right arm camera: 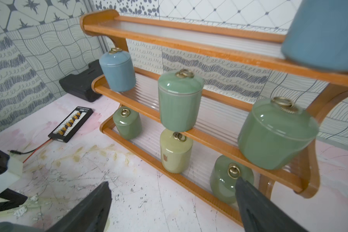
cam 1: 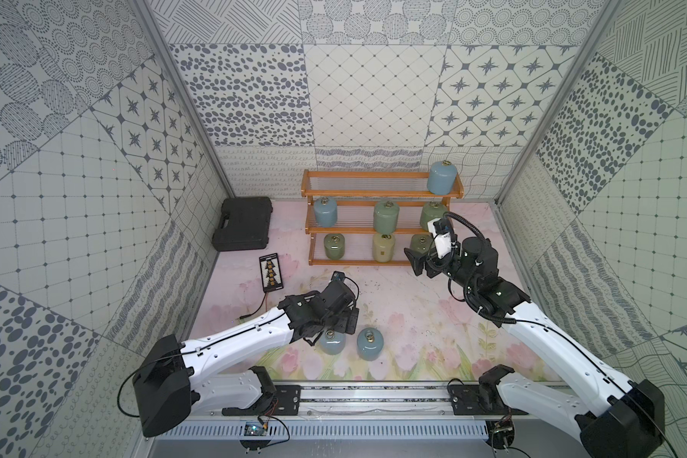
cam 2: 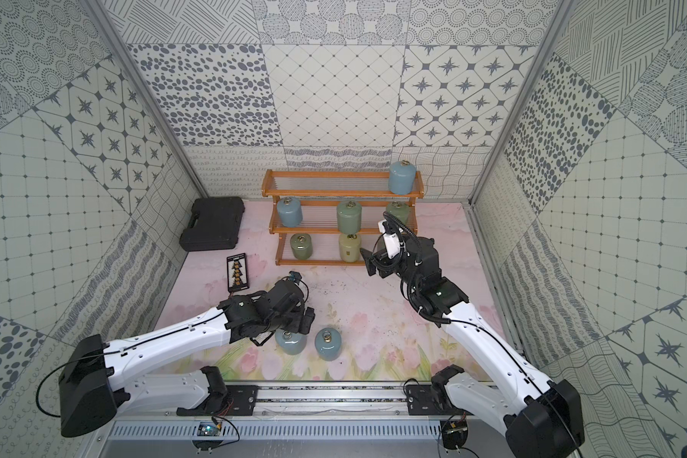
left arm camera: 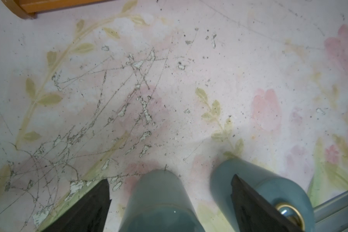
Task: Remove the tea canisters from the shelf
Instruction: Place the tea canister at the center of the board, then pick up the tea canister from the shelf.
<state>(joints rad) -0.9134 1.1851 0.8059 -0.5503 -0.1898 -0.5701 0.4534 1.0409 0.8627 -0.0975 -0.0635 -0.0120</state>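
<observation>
Two light blue tea canisters (cam 1: 332,342) (cam 1: 371,344) stand on the floral table in front. My left gripper (cam 1: 336,325) is open over the left one (left arm camera: 159,200), with a gap on each side. The other blue canister (left arm camera: 265,186) stands just beyond one finger. The wooden shelf (cam 1: 381,193) holds a blue canister (cam 1: 442,178) on its top tier. The middle tier carries a blue one (right arm camera: 118,70) and two green ones (right arm camera: 180,102) (right arm camera: 275,134). On the bottom tier are a green (right arm camera: 127,122), a cream (right arm camera: 176,152) and a green canister (right arm camera: 227,178). My right gripper (right arm camera: 172,182) is open and empty beside that last one.
A black plastic case (cam 1: 243,228) lies at the back left by the wall. A small black board with connectors and a trailing wire (cam 1: 271,273) lies on the table left of the shelf. Patterned walls close in three sides; a metal rail (cam 1: 373,396) runs along the front.
</observation>
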